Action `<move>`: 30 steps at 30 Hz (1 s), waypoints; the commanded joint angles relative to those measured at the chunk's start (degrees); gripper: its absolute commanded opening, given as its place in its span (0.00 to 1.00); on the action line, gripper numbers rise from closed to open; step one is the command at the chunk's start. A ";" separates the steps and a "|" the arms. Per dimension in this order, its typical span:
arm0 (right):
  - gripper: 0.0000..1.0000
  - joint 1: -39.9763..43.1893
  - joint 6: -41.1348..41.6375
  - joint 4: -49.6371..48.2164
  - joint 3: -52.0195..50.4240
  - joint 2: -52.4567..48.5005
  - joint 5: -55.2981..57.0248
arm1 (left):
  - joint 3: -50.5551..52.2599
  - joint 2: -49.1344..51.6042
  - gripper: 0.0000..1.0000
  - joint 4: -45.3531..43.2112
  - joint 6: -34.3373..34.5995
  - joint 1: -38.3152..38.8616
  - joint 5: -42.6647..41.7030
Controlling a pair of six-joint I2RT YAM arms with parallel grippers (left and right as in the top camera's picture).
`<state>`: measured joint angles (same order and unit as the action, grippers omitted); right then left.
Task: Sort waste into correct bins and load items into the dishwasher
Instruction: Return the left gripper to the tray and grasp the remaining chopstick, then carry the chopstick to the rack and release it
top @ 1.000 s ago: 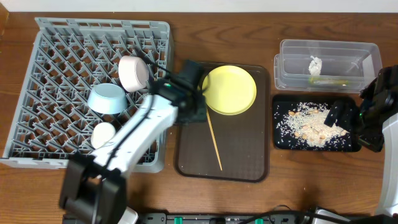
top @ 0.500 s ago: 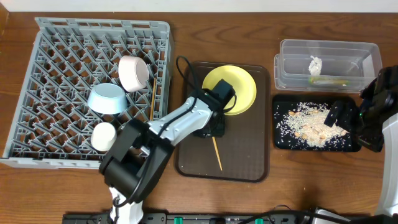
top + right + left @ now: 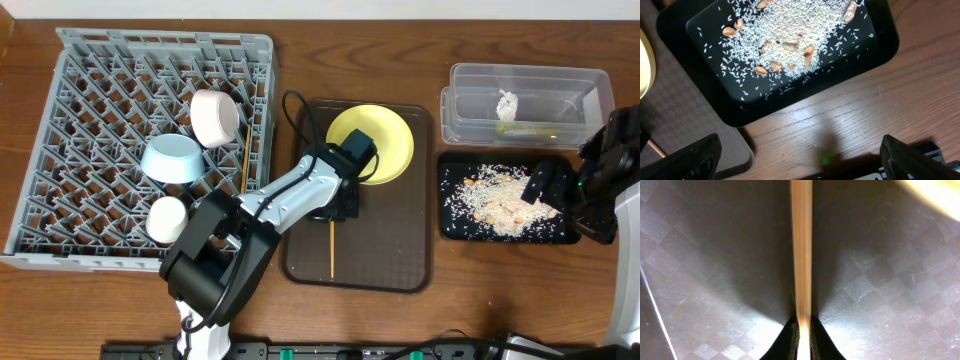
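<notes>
Left gripper (image 3: 336, 210) is down over the brown serving tray (image 3: 400, 265), clenched on the upper end of a chopstick (image 3: 332, 250). In the wrist view the two dark fingertips (image 3: 819, 342) press on either side of the pale wooden stick, which runs straight away from them over the tray's textured floor. From above, the chopstick points toward the near edge of the tray. I cannot tell whether it is lifted or lying flat. The yellow plate (image 3: 390, 140) sits in the far part of the same tray, with the arm's wrist overlapping its left edge. The grey dish rack (image 3: 60, 60) stands to the left of the tray. In it are a cream-white bowl (image 3: 213, 117) tipped on its side, a light blue bowl (image 3: 172, 158) just below it, a white cup (image 3: 165, 217) nearer the front, and the other chopstick (image 3: 243, 160) lying along the right side. On the right of the table (image 3: 480, 300), the clear tub (image 3: 530, 72) holds a crumpled white tissue (image 3: 507, 103) and a green-and-yellow wrapper (image 3: 530, 130). Just in front of it, the black tray (image 3: 448, 225) carries scattered rice-like food scraps (image 3: 500, 195). Right gripper (image 3: 800, 165) has its fingers spread wide and grasps nothing, hanging over the black tray.
</notes>
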<state>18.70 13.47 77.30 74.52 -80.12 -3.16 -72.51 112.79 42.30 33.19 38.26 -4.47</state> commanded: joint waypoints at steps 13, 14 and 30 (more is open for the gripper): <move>0.99 0.24 0.61 0.09 0.63 0.39 -0.13 | -3.37 -11.10 0.08 6.88 -6.84 -9.22 4.07; 0.99 0.24 0.61 0.09 0.63 0.39 -0.13 | -3.63 -13.27 0.08 6.91 -7.82 -10.27 4.07; 0.99 0.24 0.61 0.39 0.63 0.39 -0.15 | -3.85 -26.05 0.08 6.47 -30.88 -26.60 4.07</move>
<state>18.70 13.47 77.49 74.52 -80.12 -3.16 -76.23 84.64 48.73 6.98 13.37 -1.08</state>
